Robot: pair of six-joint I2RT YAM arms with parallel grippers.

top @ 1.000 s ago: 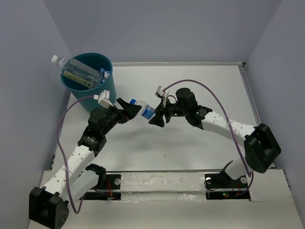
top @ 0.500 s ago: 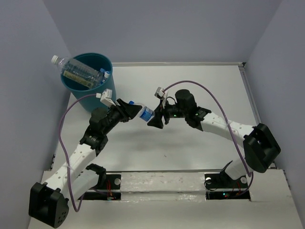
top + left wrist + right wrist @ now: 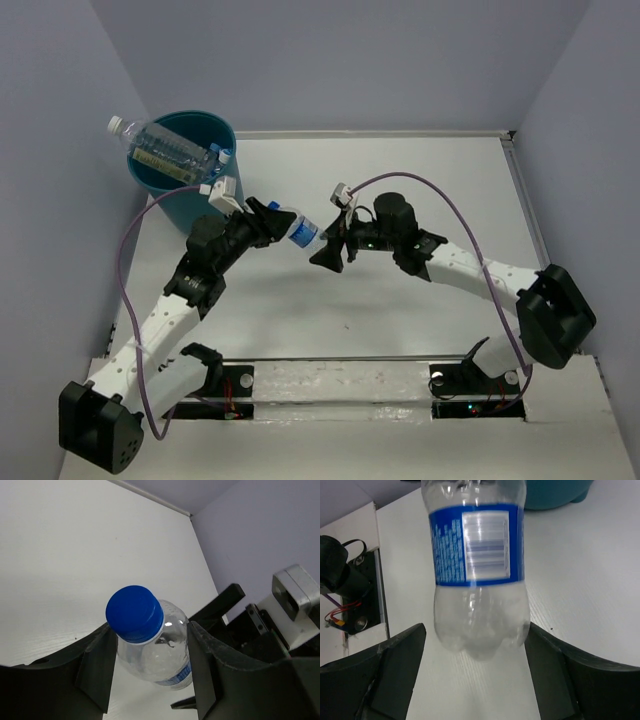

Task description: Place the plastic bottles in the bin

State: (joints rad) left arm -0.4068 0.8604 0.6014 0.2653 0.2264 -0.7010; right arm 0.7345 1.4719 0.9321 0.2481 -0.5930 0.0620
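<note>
Handover in mid-air over the table, left of centre. In the last second the left gripper [image 3: 268, 222] went from wide to clamped on the blue-capped bottle [image 3: 300, 232], just under its cap [image 3: 134, 614]. The right gripper [image 3: 327, 252] eased apart, and its fingers [image 3: 395, 672] stood clear of the base. The bin [image 3: 215, 200] sat in the far left corner, near, with other bottles [image 3: 165, 148] already in it. Judged: transfer made, drop pending.
</note>
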